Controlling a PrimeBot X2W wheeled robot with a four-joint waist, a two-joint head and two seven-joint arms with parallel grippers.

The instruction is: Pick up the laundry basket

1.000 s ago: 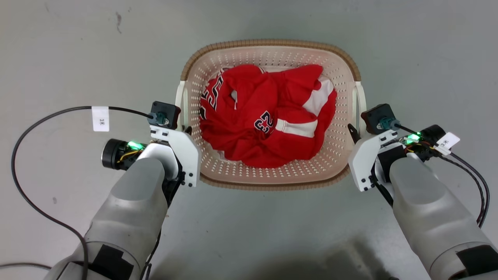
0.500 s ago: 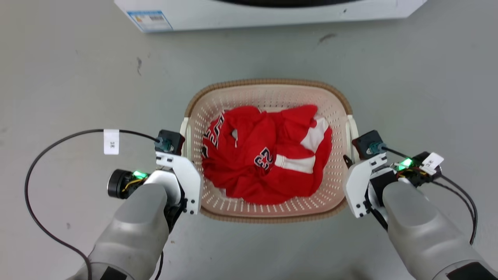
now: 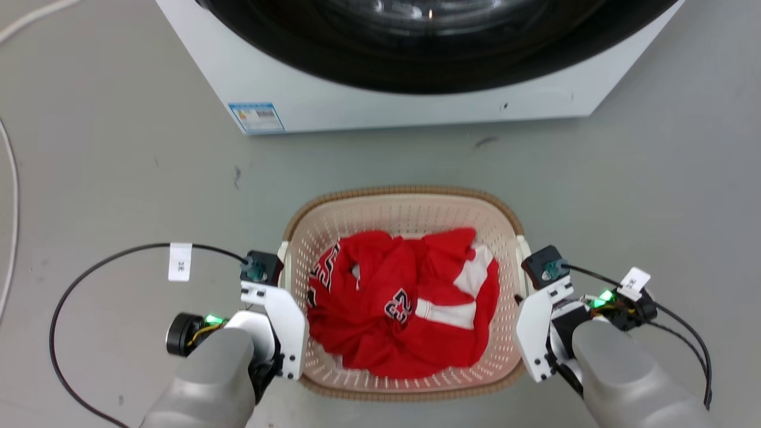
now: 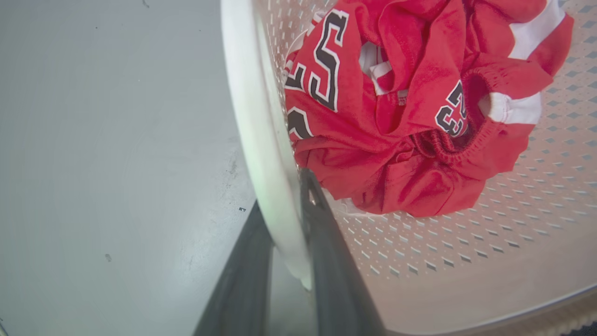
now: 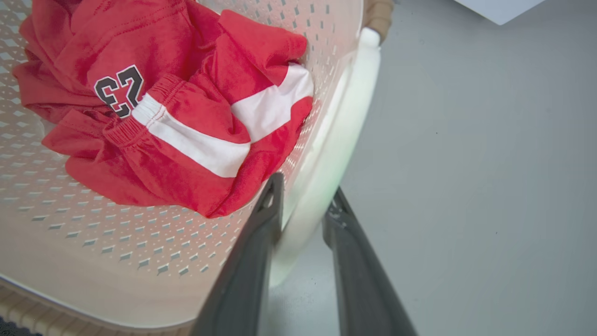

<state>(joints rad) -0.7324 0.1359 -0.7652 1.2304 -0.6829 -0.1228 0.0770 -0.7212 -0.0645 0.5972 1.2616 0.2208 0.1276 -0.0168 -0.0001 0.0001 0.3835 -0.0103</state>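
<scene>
The laundry basket (image 3: 404, 194) is cream perforated plastic with a brown woven-look rim, and it lies low in the head view with red jersey clothes (image 3: 404, 303) inside. My left gripper (image 3: 282, 284) is shut on the basket's white left handle (image 4: 261, 140), one finger on each side of it. The left wrist view has this gripper (image 4: 280, 205) close up beside the basket wall (image 4: 466, 261). My right gripper (image 3: 523, 294) is shut on the white right handle (image 5: 340, 140) in the same way. The right wrist view has that gripper (image 5: 305, 191) next to the basket wall (image 5: 93, 261).
A white washing machine (image 3: 416, 113) with a dark round door stands just beyond the basket. A black cable (image 3: 71, 285) loops over the grey floor to my left, and a pale cord (image 3: 9, 178) runs along the far left edge.
The whole head view has shifted, so the camera has moved: the washing machine has come into sight at the top. Both grippers keep the same hold on the basket handles.
</scene>
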